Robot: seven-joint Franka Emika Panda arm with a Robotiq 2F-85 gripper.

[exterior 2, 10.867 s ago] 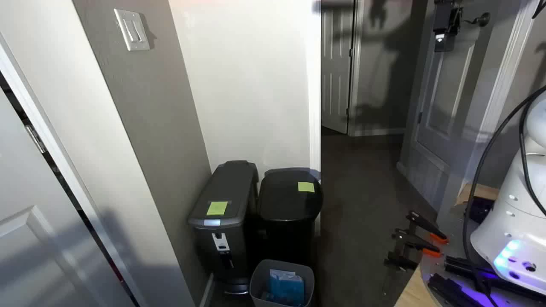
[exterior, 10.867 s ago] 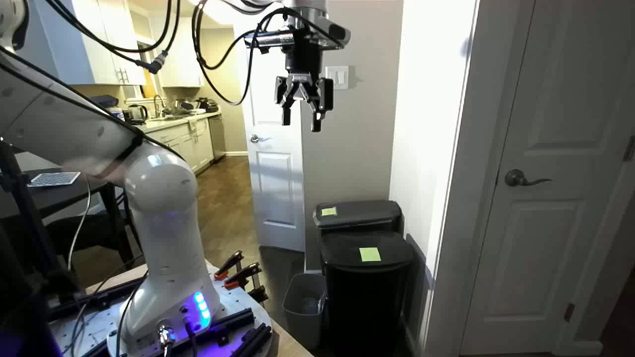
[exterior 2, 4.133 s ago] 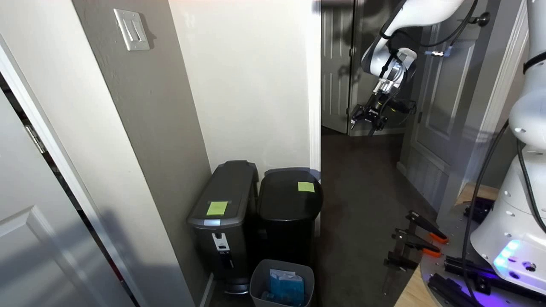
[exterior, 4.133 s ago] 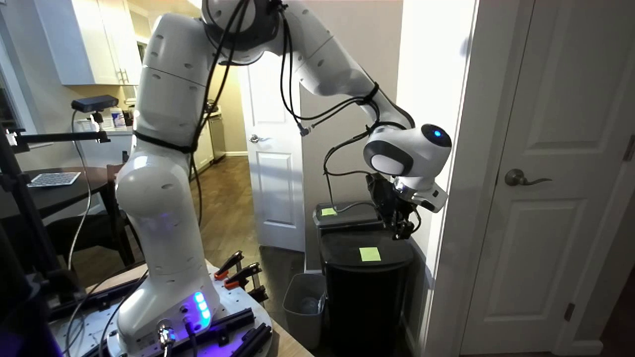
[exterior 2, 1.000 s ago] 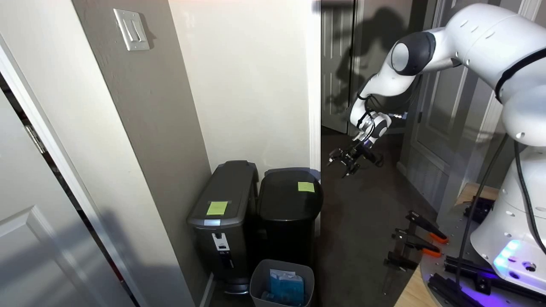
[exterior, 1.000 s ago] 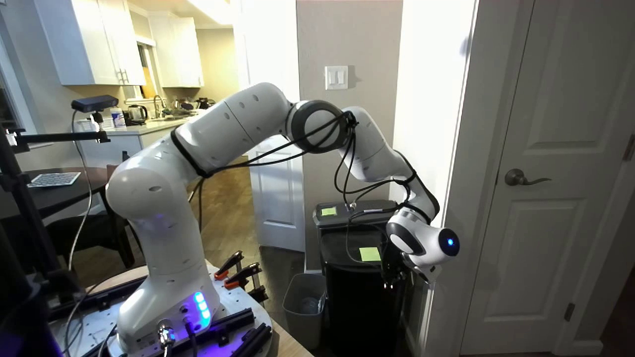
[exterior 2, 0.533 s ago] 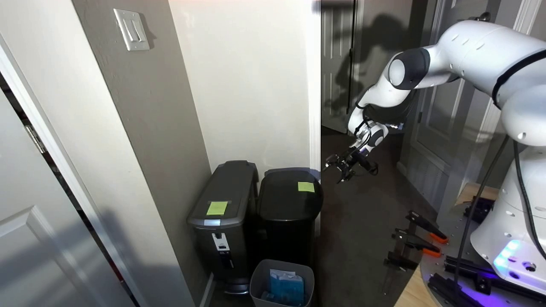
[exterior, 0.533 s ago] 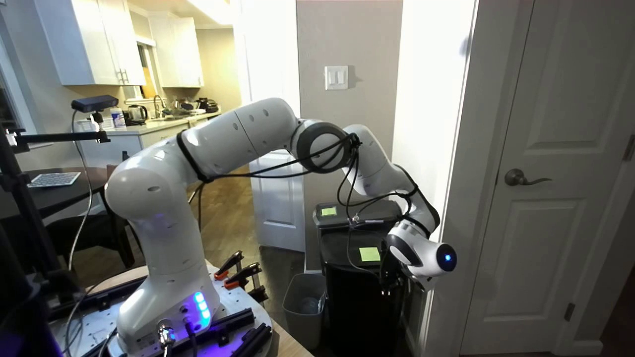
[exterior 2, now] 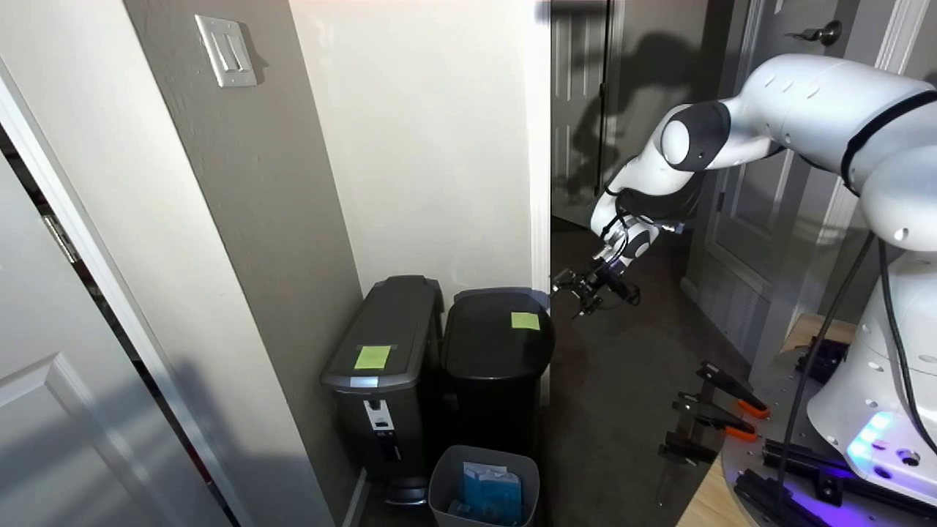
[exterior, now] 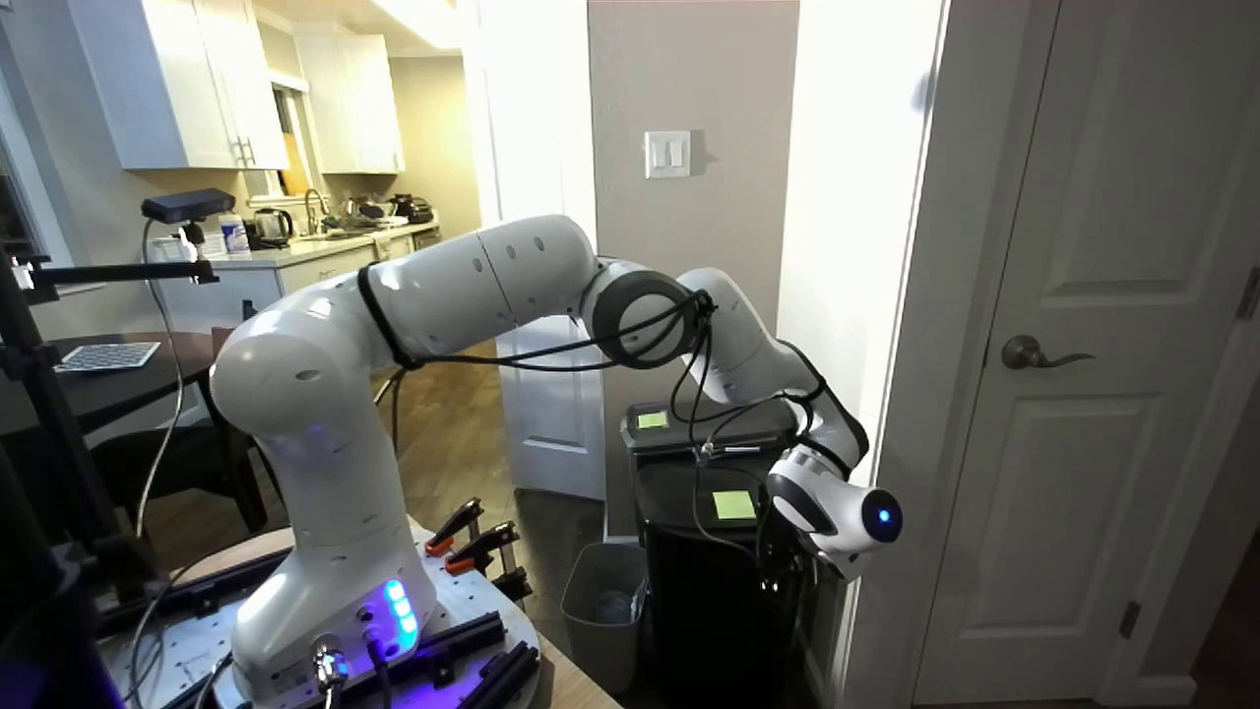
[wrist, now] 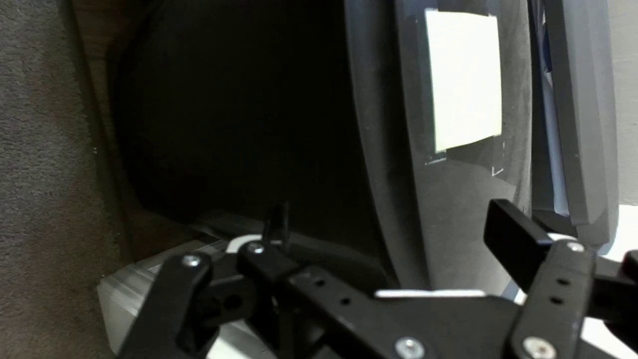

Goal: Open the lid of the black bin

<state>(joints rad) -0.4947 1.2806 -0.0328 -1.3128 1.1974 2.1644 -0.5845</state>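
The black bin [exterior: 704,620] stands upright with its flat black lid [exterior: 674,497] shut. The lid carries a yellow-green sticker [exterior: 733,505]. In an exterior view, the bin [exterior 2: 498,413] and lid [exterior 2: 483,355] stand right of a second bin. My gripper [exterior 2: 566,302] is open and empty just right of the lid, near its edge. The gripper is dark and partly hidden in an exterior view [exterior: 771,579]. In the wrist view, the lid [wrist: 448,214] and bin wall [wrist: 239,109] lie ahead of the open fingers [wrist: 389,219]; contact cannot be told.
A second black bin [exterior 2: 395,315] with a sticker and pale edge label stands beside the bin, against the wall. A small grey wastebasket [exterior 2: 448,472] stands in front. Clamps [exterior 2: 721,417] stick out from the robot's table edge. A white door frame [exterior: 891,394] stands near the wrist.
The arm swung from high up toward the bin's side. Over the last second, the gripper moved slightly lower and closer to the lid's edge. The bins and lid have not moved.
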